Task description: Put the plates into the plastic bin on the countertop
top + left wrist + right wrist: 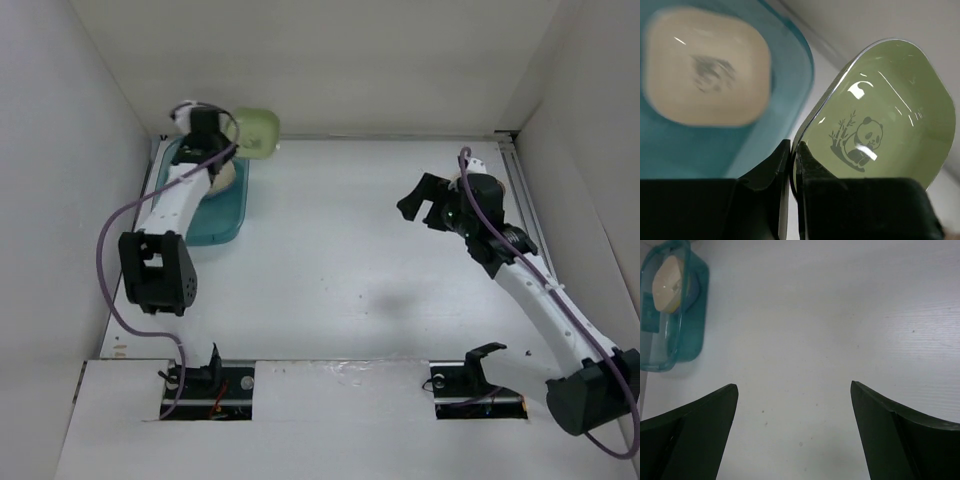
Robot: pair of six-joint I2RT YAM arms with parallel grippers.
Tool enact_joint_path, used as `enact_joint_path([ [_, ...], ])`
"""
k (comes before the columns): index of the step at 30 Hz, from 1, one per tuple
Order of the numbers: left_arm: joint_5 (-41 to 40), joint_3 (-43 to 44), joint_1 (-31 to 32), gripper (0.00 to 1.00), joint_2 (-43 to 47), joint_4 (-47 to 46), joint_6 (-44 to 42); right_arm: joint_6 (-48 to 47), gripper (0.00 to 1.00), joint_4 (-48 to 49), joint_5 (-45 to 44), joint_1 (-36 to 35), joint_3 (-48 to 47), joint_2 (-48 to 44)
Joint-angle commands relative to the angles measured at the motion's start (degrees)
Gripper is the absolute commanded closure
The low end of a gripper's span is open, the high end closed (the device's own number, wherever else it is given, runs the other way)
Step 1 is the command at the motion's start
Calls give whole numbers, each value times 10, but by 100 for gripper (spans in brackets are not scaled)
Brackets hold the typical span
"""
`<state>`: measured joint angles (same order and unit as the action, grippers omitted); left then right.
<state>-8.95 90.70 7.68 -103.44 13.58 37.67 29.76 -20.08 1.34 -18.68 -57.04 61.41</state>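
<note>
While the left gripper (791, 155) clamps the green panda plate (880, 115) at upper left beside the teal bin (225, 215), a beige plate (705, 70) lies inside. The right gripper (792, 385) gapes wide, mid-right.

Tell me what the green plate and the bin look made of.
Green plate: hard-looking and glossy, with sharp white glints over a printed panda. It could be glazed ceramic or melamine, cannot tell which. Bin: smooth teal plastic, translucent, since its wall lets light through.

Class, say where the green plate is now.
The green plate is far left in the top view, pinched by the left gripper beside the far corner of the bin.
</note>
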Motion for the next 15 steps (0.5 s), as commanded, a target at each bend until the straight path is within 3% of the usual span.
enact_joint_path([
  [1, 3, -22, -52, 100, 41, -16, 49, 12, 0, 86, 41, 9, -1, 22],
  [3, 13, -46, -106, 100, 41, -16, 73, 28, 0, 81, -15, 35, -13, 54],
  [8, 30, -47, -169, 100, 11, -27, 67, 28, 0, 86, 67, 94, -28, 111],
  [12, -4, -14, -181, 100, -24, 22, 75, 28, 0, 94, 61, 113, -33, 124],
  [15, 0, -19, -187, 100, -36, 9, 80, 22, 0, 94, 67, 125, -52, 129],
])
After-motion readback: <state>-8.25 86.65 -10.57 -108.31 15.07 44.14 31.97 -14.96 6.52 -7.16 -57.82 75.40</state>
